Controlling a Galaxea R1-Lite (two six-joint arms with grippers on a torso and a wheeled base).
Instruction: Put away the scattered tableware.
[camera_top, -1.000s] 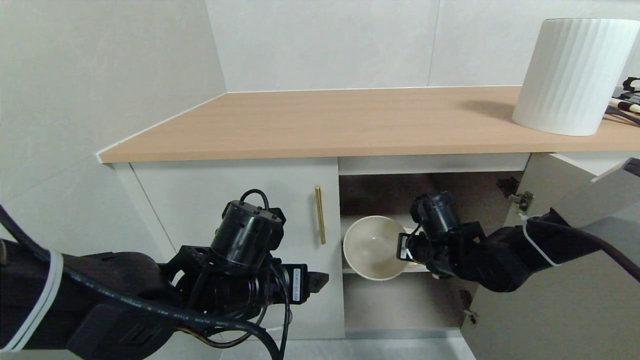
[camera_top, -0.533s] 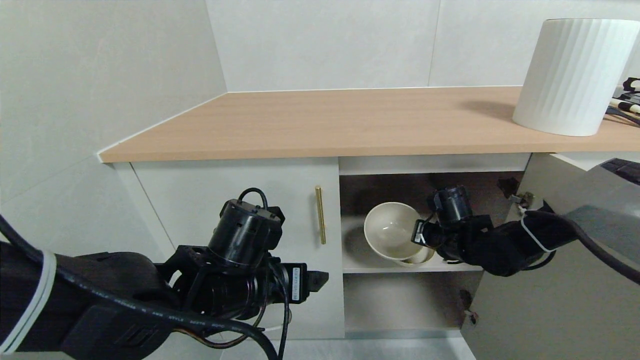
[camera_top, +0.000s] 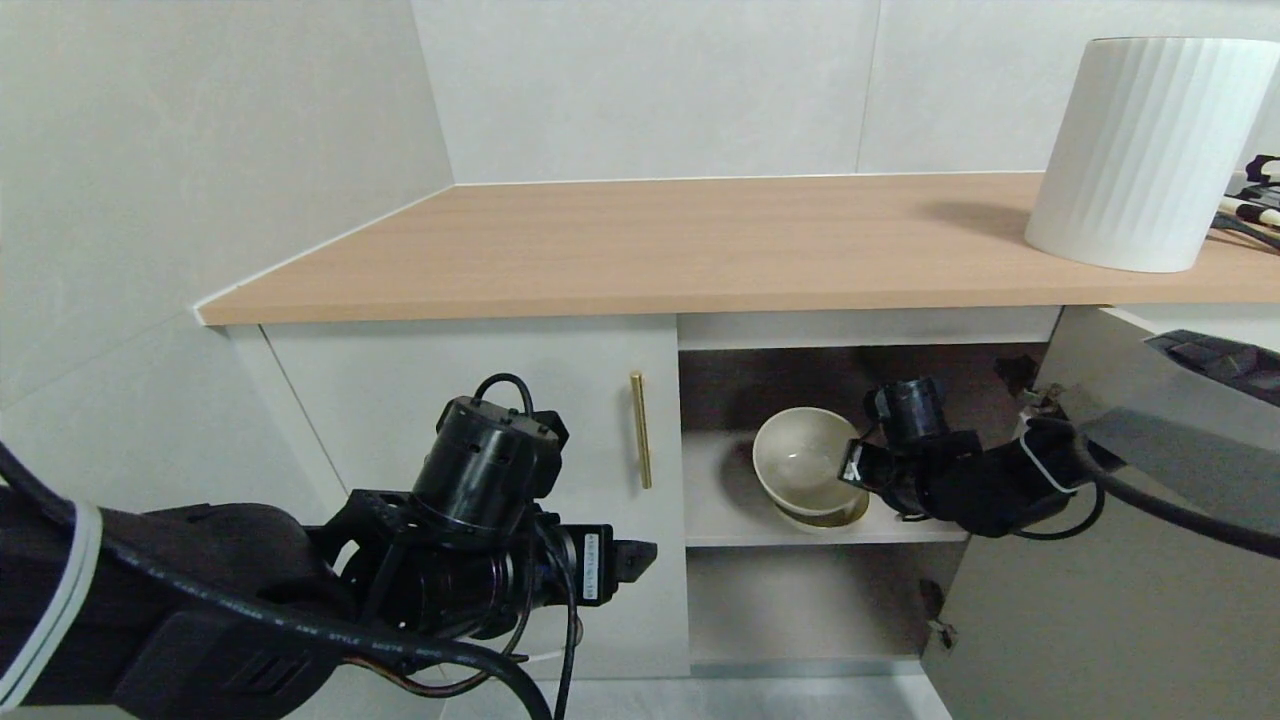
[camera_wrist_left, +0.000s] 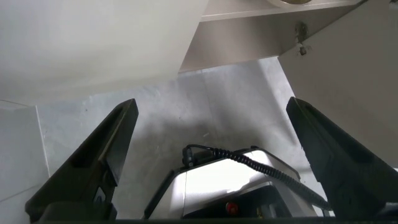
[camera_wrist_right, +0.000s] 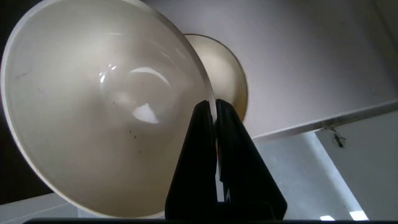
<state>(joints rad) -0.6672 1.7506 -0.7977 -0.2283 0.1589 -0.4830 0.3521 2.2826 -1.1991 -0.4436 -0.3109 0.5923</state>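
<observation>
Since 1.0 s ago, the cream ceramic bowl (camera_top: 805, 462) has been carried from the shelf's front edge deeper and rightward into the open white cabinet (camera_top: 860, 328). The left arm is unchanged over that interval. The bowl is now held tilted over a second, smaller cream dish (camera_top: 835, 514) lying on the upper shelf (camera_top: 715, 500); contact between the 2 cannot be judged. The right gripper (camera_wrist_right: 215, 112) is pinched on the bowl's rim, 1 finger inside and 1 outside. The left gripper (camera_wrist_left: 211, 109) is held before the closed cabinet door (camera_top: 380, 370), fingers spread wide.
</observation>
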